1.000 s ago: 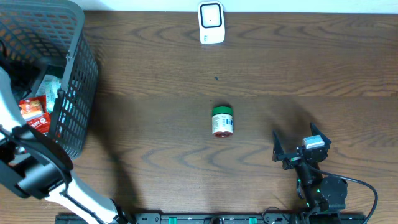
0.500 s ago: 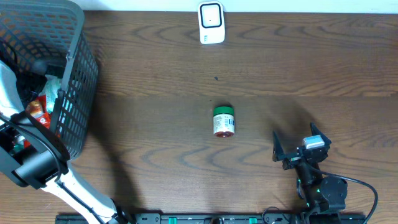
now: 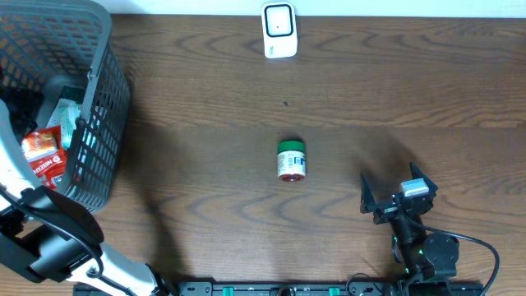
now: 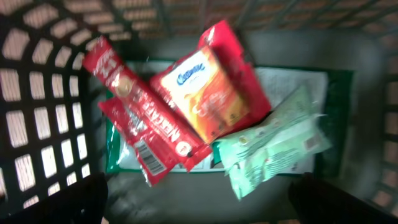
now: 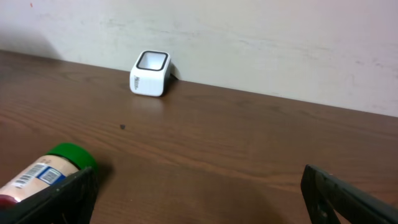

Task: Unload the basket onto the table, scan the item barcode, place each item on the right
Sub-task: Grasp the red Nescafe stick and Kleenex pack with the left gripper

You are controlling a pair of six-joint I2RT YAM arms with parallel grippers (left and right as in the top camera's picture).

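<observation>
overhead: green-capped round jar (image 3: 291,160) lies sideways in the middle of the wood-grain surface (image 3: 205,82); boxy white scanner (image 3: 279,30) at its far edge; right hand (image 3: 389,177) gaping, empty. left wrist: left hand (image 4: 199,199) spread, empty, over glossy crinkled packets (image 4: 205,93) in the mesh basket (image 4: 37,93). right wrist alone shows the jar's barcode (image 5: 28,177).

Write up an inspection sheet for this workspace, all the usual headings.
Surface: dark brown wooden table, no spills seen.
Job's things: green-lidded jar lying on its side mid-table, barcode label showing; white cube-shaped scanner at the far edge.
Clutter: grey plastic mesh basket at the left, holding red snack packets and a pale green pouch.
Grippers: left gripper open, empty, above the basket's contents; right gripper open, empty, apart from the jar.
Cables: black cable looping at the right arm's base.
Surroundings: off-white wall behind the table.
</observation>
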